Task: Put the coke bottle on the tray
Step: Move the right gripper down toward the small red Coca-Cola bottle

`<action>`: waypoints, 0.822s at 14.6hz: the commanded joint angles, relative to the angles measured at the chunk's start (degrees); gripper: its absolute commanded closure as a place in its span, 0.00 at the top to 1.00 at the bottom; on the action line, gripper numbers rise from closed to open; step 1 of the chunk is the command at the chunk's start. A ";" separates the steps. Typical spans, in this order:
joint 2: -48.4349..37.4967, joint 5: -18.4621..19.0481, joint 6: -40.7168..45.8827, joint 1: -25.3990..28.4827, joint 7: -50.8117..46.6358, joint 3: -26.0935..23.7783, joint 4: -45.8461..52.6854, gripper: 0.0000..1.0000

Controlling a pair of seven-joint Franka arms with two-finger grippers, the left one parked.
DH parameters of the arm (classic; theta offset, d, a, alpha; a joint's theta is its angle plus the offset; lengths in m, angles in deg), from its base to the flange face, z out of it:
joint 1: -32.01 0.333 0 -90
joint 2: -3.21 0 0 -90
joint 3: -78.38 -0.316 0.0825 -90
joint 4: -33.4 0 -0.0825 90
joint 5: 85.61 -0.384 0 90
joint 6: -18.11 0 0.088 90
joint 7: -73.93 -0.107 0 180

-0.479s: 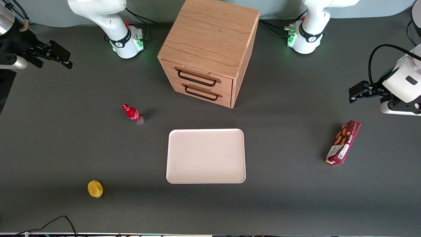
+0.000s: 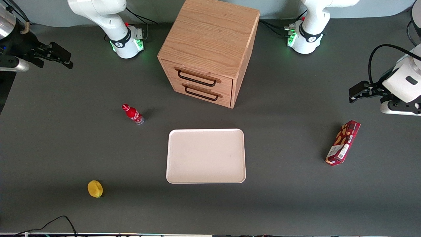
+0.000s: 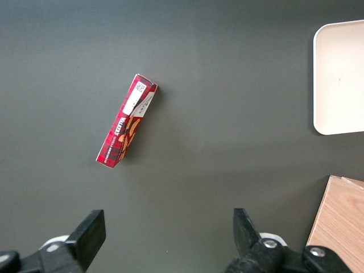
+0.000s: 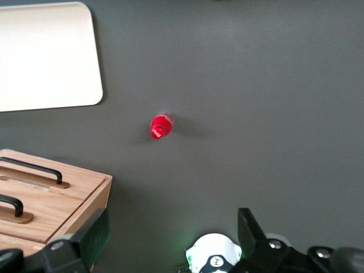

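So far: nothing done.
Bottle [image 2: 133, 114]: upright on worktop [image 2: 296, 197], left-centre, beside tray [image 2: 206, 156].
Gripper [image 2: 59, 56]: upper left, spread wide, empty.
Left: reach, grasp, carry, place.

I see the coke bottle [image 2: 133, 114] on the table near the tray [image 2: 206, 155], the gripper [image 2: 56, 54] well apart from it, and the drawer cabinet [image 2: 208, 49] farther from the front camera than the tray.

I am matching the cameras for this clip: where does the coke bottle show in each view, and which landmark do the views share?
Front view: the coke bottle stands on the table, apart from the tray and farther from the camera than it; the open gripper hangs toward the working arm's end.
Right wrist view: coke bottle seen cap-on, to the right of tray and wooden cabinet.
Left wrist view: not in it.
Shared landmark: the tray.
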 commanded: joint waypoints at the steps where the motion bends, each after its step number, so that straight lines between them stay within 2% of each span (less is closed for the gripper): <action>1: 0.23 -1.77 -8.98 -0.15 -0.71 -2.19 -10.78 1.00; 5: 0.66 -1.68 -32.86 -0.23 -2.64 -4.12 -31.09 1.00; 7: 3.64 -1.68 -43.08 -0.15 -3.52 -4.12 -36.74 1.00; 12: 7.00 -1.68 -54.61 -0.06 -6.07 -5.53 -43.51 1.00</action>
